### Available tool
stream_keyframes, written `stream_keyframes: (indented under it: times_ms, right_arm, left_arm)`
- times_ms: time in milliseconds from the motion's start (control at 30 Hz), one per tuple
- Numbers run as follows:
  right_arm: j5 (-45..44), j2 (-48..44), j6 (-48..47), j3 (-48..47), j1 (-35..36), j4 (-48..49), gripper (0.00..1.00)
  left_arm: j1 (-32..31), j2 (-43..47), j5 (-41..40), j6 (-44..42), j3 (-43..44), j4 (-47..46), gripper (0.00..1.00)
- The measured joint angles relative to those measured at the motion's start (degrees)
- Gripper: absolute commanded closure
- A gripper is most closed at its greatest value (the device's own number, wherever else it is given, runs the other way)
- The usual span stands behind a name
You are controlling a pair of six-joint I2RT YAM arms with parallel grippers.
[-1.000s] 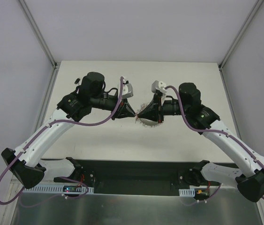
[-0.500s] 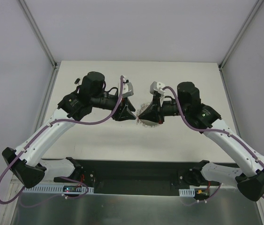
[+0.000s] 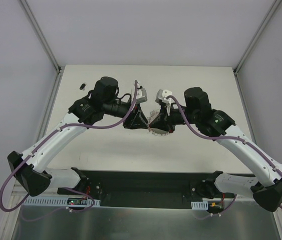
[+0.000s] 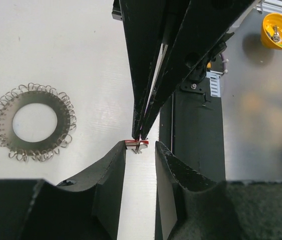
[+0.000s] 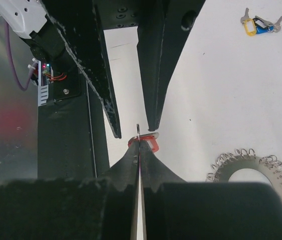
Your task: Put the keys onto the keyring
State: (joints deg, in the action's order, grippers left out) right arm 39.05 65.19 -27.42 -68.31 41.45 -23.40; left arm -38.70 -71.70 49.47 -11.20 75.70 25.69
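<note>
My right end effector is pinched closed on the red-tagged key, holding it by the tips above the counter. Only a sliver of metal and the red tag show past my fingers. My left end effector meets it head-on from 12 o'clock in the right wrist view, with its jaws spread open. One finger sits on either side of the tag, and I cannot tell whether either one touches it.

Lying flat on the counter below is the ring, a grey disc with an open centre and a frilly wire edge. It is at about 9 o'clock from my left fingertips and at about 4 o'clock from my right ones. Nothing touches it. From overhead, the two end effectors meet just above its far-left edge.

Farther off, at 1 o'clock in the right wrist view, a bunch of keys with yellow and blue tags lies on the counter, well apart from the ring. A yellow bowl sits off the counter, at 1 o'clock in the left wrist view.
</note>
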Motion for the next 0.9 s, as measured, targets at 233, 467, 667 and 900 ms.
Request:
stream_keyframes:
  times_ms: [233, 467, 667, 900]
  right_arm:
    - [-1.46, 0.57, -0.66, -0.15, 0.81, -0.76, 0.99]
    - [-2.4, 0.68, -0.74, -0.17, 0.98, -0.87, 0.99]
    - [-2.82, 0.96, -0.76, -0.17, 1.03, -1.01, 0.99]
    - [-3.28, 1.11, -0.61, -0.17, 1.03, -1.46, 0.83]
  left_arm:
    - [-0.74, -1.49, -0.13, 1.46, 0.0, -0.55, 0.78]
    - [-0.74, -1.49, -0.39, 1.75, -0.02, -1.44, 0.93]
    - [-0.74, -1.49, -0.63, 1.84, -0.68, -1.75, 1.0]
    - [-0.74, -1.42, -1.14, 1.92, -1.6, -2.58, 1.0]
